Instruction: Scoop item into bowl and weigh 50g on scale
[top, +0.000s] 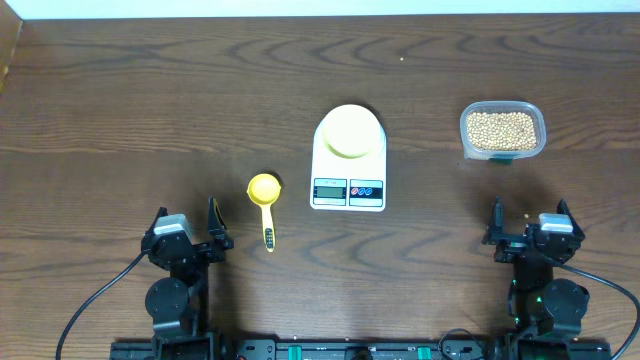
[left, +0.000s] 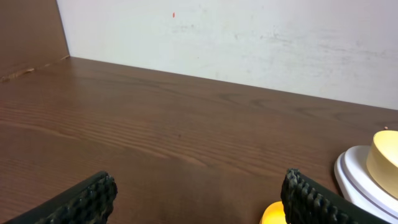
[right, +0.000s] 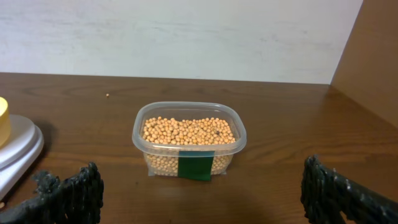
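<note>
Both wide and empty. The left hand (top: 187, 222) should pinch the scoop (top: 266, 205) handle (just right-ahead of it) squarely; beans (top: 501, 128) sit ahead of the right hand (top: 530, 218).

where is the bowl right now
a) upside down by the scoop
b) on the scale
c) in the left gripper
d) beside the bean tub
b: the overhead view shows the bowl sitting on the platform of the scale, apart from the scoop lying on the table beside the scale.
</note>
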